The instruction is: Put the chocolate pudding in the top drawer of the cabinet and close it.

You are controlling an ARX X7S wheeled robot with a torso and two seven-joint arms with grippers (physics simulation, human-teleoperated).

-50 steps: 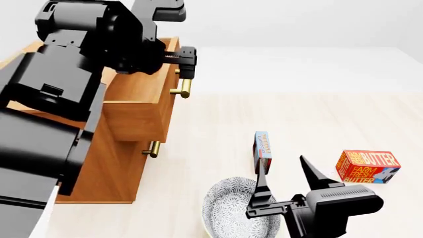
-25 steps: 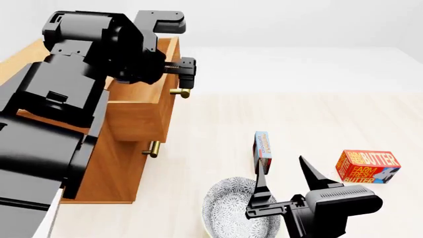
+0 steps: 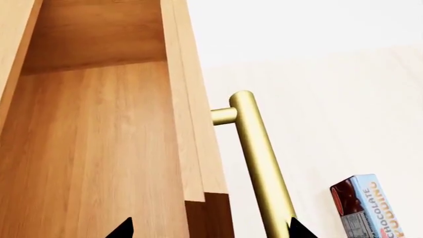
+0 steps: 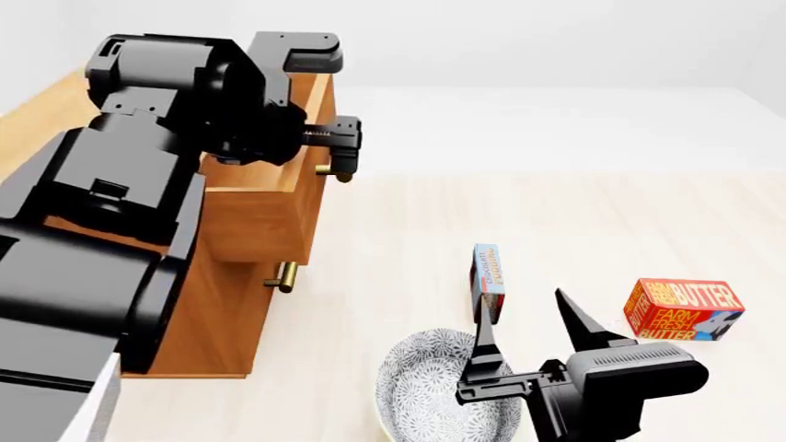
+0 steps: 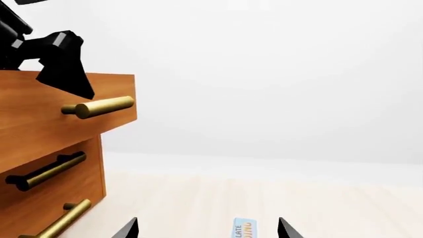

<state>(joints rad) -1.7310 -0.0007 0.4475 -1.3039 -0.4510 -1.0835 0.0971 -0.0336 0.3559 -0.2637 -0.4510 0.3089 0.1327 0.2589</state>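
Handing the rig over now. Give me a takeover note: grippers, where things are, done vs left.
Left gripper: open, at the brass handle of the top drawer, jaws not clamped on it.
Right gripper: open, empty, hovering by the patterned bowl.
Chocolate pudding: standing on edge on the floor, just beyond the right gripper, untouched. Butter box sits further right.
Done: top drawer of the cabinet is pulled out.
Left: grasp the pudding, place it in the drawer, push the drawer shut.
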